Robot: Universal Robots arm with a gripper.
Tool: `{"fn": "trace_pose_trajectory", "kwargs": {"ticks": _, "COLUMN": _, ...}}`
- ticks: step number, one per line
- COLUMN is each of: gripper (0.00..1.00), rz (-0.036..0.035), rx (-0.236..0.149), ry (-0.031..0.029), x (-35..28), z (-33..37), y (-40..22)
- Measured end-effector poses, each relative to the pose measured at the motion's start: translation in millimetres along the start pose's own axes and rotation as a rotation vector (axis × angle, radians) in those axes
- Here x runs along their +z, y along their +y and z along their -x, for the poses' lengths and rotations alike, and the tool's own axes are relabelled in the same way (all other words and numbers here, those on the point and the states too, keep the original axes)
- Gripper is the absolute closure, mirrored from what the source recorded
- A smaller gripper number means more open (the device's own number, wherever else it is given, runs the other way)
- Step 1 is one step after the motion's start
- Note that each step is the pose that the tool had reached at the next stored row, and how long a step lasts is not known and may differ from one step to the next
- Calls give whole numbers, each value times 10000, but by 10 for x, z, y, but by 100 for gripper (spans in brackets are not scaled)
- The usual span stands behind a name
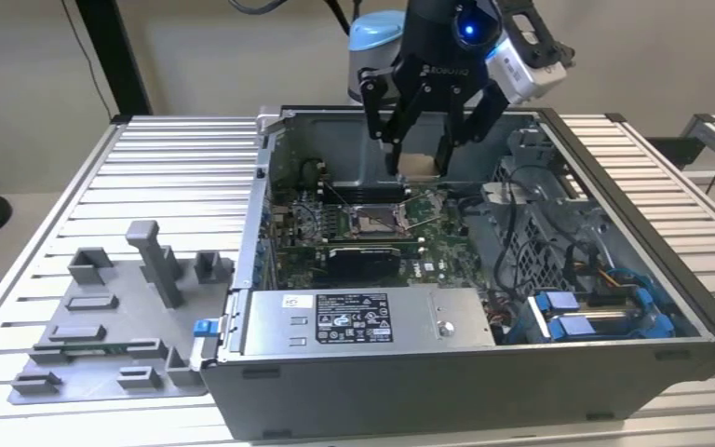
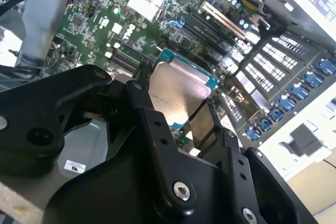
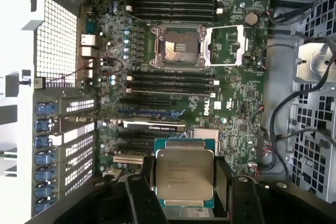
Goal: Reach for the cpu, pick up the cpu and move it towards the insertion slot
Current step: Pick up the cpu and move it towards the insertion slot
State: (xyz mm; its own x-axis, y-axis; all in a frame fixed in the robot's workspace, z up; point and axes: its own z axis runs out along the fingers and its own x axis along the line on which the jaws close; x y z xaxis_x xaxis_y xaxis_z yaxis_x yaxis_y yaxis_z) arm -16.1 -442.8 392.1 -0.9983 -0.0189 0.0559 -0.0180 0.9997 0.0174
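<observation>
My gripper (image 1: 417, 164) hangs over the open computer case, shut on the cpu (image 1: 419, 167), a small flat square chip with a silvery top. In both wrist views the cpu (image 3: 185, 176) (image 2: 178, 90) sits clamped by two opposite edges between the black fingers (image 3: 224, 182). The insertion slot (image 1: 372, 220) is the square metal-framed socket on the green board, below the chip and toward the exterior view's left. In the first wrist view the insertion slot (image 3: 176, 47) stands uncovered, its hinged frame swung open beside it. The chip is held in the air, well apart from the socket.
Case walls (image 1: 264, 158) ring the board. A power supply (image 1: 357, 319) lies at the near side, and cables with a drive cage (image 1: 557, 233) fill the exterior view's right. A grey fixture plate with blocks (image 1: 109, 326) rests on the slatted table (image 1: 171, 158).
</observation>
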Motion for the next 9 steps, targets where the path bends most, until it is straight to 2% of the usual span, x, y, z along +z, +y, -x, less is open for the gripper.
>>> {"fn": "trace_pose_trajectory", "kwargs": {"ticks": 9, "gripper": 100, "rz": -1, "rx": 0, "ry": 0, "x": 3, "z": 4, "y": 191}}
